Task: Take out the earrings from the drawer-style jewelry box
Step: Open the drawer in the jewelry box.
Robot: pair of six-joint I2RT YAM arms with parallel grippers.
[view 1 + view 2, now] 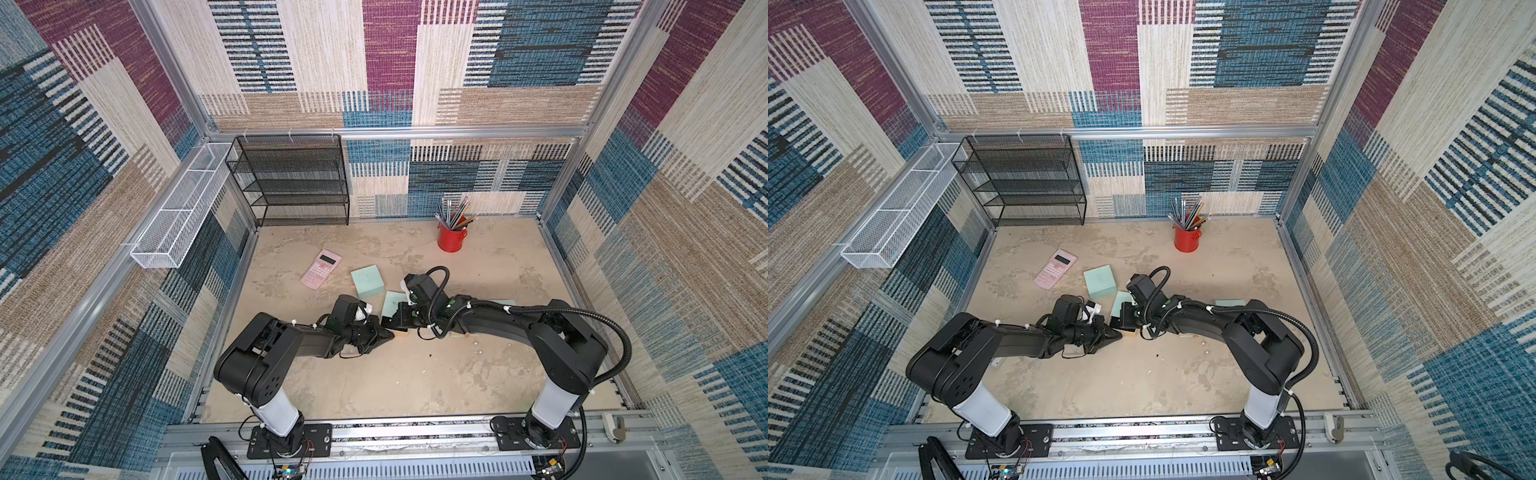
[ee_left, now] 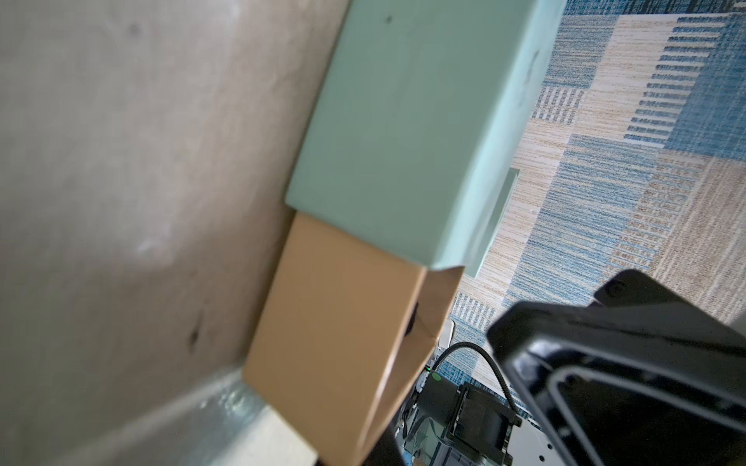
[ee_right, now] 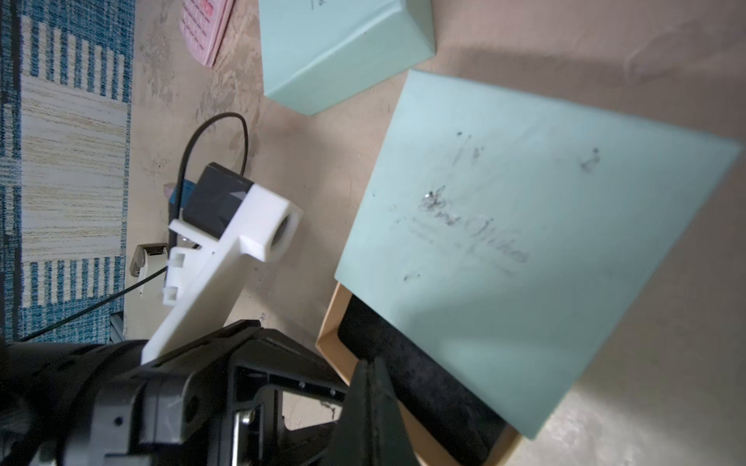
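The jewelry box has a mint-green sleeve [image 1: 395, 302] [image 3: 524, 242] lying mid-table. Its tan drawer [image 3: 331, 335] [image 2: 335, 343] is slid partway out and shows a black lining [image 3: 424, 387]. My right gripper [image 3: 373, 365] [image 1: 395, 318] is shut, its tips pressed together over that lining, and nothing shows between them. My left gripper [image 1: 390, 333] [image 2: 363, 456] is shut on the drawer's tan end wall. No earrings show inside the drawer. Two tiny whitish specks [image 1: 473, 343] that may be earrings lie on the table near my right forearm.
A second mint-green box [image 1: 368, 281] stands just behind the jewelry box, and a flat mint piece [image 1: 500, 303] lies behind my right arm. A pink calculator [image 1: 321, 269], a red pencil cup [image 1: 451, 237], a black mesh shelf [image 1: 291, 183] and a white wire basket [image 1: 183, 208] sit farther back.
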